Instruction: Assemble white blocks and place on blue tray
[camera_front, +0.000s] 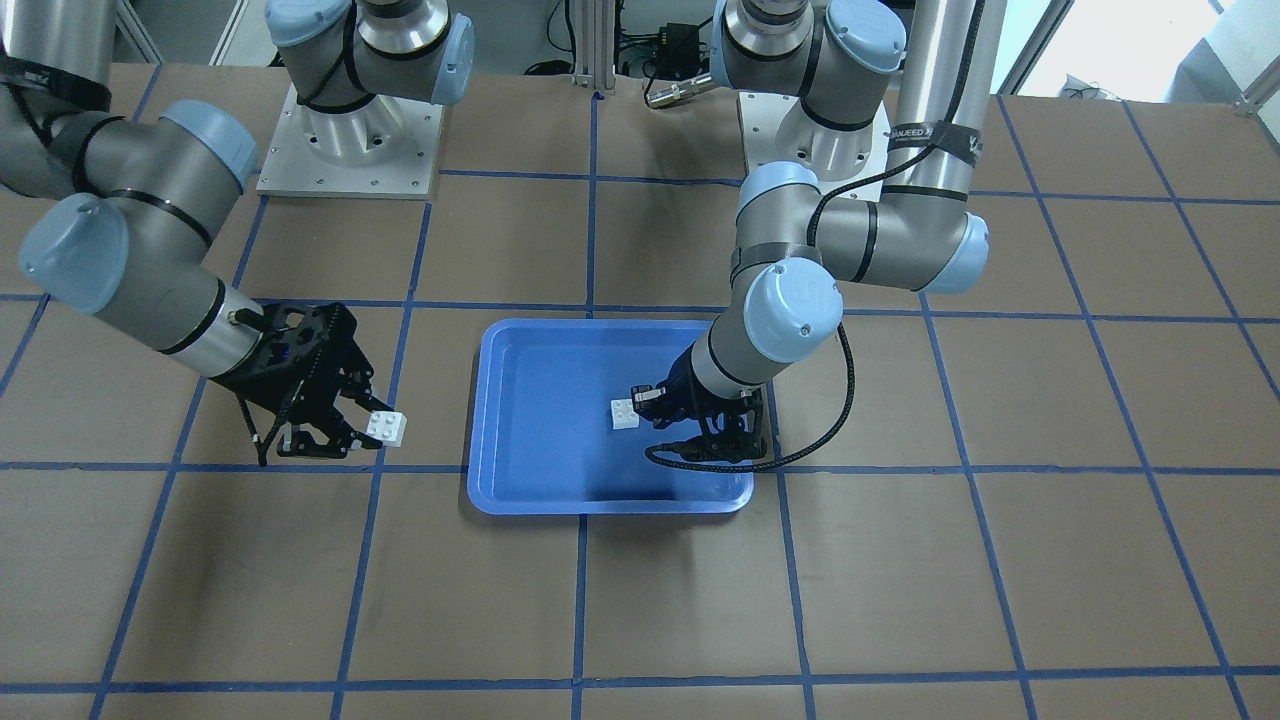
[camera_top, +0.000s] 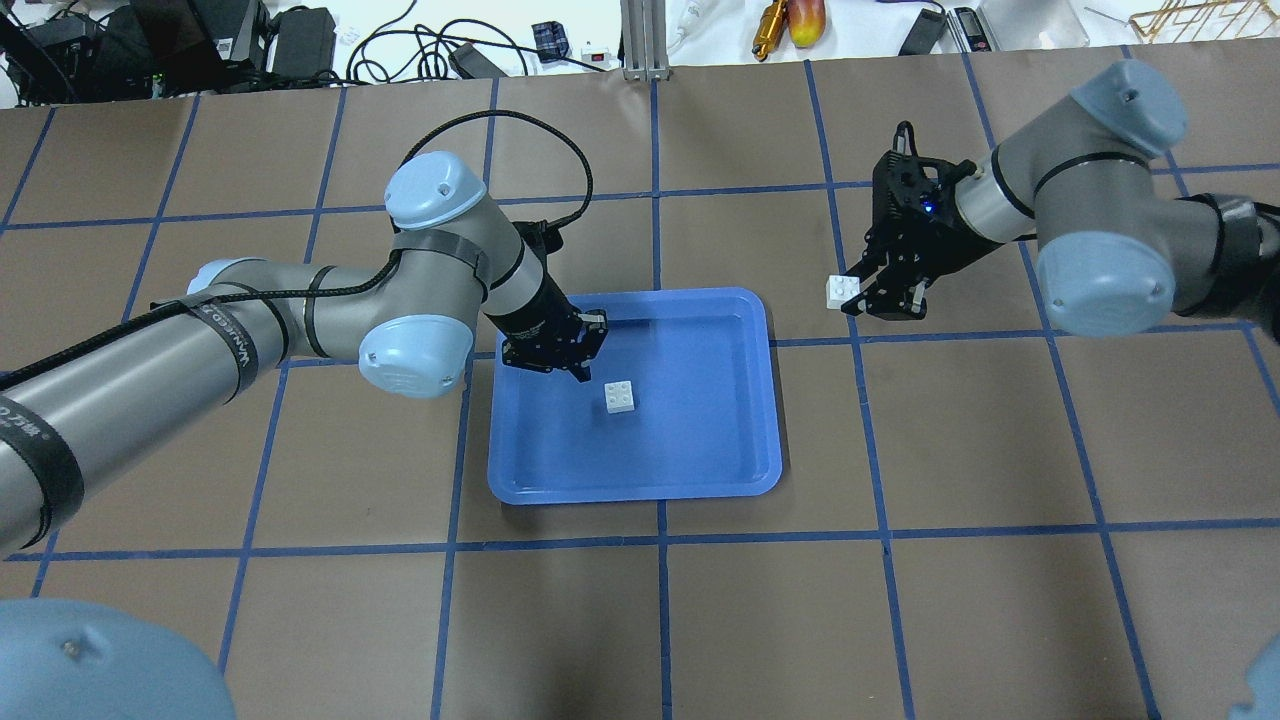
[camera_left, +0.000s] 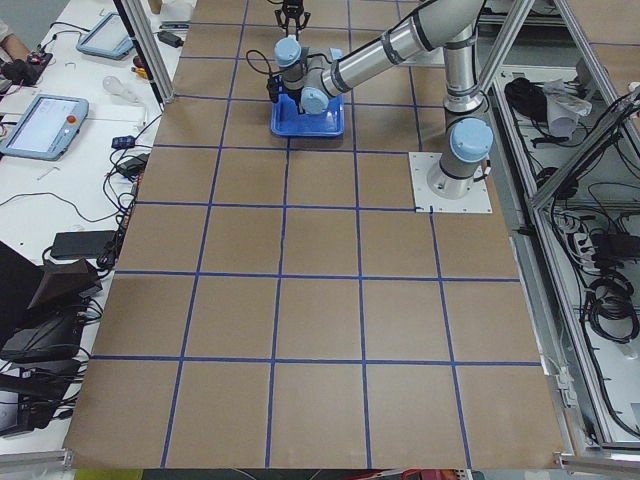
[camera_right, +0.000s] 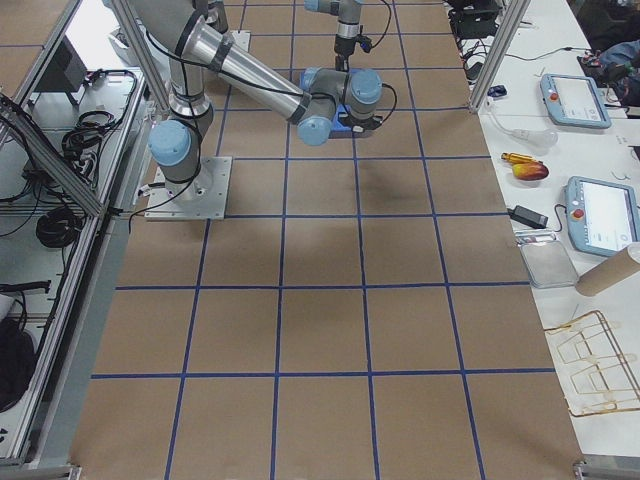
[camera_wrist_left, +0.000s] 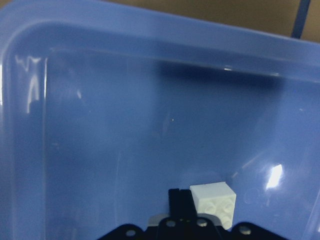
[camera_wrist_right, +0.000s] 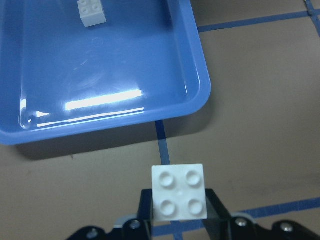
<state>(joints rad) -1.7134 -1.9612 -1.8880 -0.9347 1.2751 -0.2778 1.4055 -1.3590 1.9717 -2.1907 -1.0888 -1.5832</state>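
Note:
The blue tray (camera_top: 700, 470) lies at the table's middle. One white block (camera_top: 621, 397) sits studs up on its floor. My left gripper (camera_top: 584, 372) hangs low over the tray with its fingers together, right beside this block. In the left wrist view the block (camera_wrist_left: 215, 198) lies just right of the shut fingers (camera_wrist_left: 180, 202). My right gripper (camera_top: 856, 296) is shut on the second white block (camera_top: 840, 291) and holds it above the table, beside the tray's right end. The right wrist view shows this block (camera_wrist_right: 180, 191) between the jaws, with the tray (camera_wrist_right: 100, 60) ahead.
Brown table marked with a blue tape grid (camera_top: 860, 340). Two arm base plates (camera_front: 350, 140) stand at the robot's side. Cables and tools (camera_top: 790, 25) lie beyond the far edge. Teach pendants (camera_right: 598, 215) rest on a side bench.

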